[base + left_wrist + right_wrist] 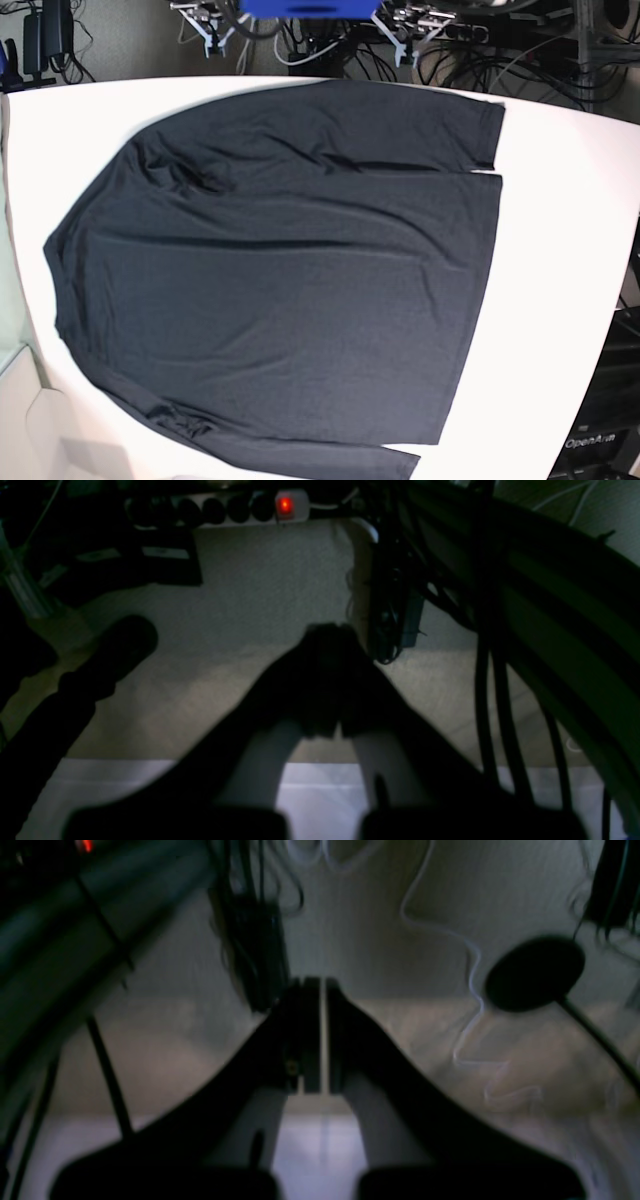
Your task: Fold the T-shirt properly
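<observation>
**T-shirt spread flat, both arms off the cloth**

T-shirt (280, 270), dark and plain, lies spread across the white desk (570, 230), covering most of it, with soft creases running across its upper half. One sleeve lies folded along the far edge and the other along the near edge.

Both grippers show at the top edge of the base view. The wrist views are dim, so detail is poor, but the left end effector (332, 680) has its jaws pressed together on nothing, over carpet near a power strip (235, 507) with a red light. The right end effector (315, 1035) looks closed too, holding nothing, beside a loose white cable (470, 990).
</observation>
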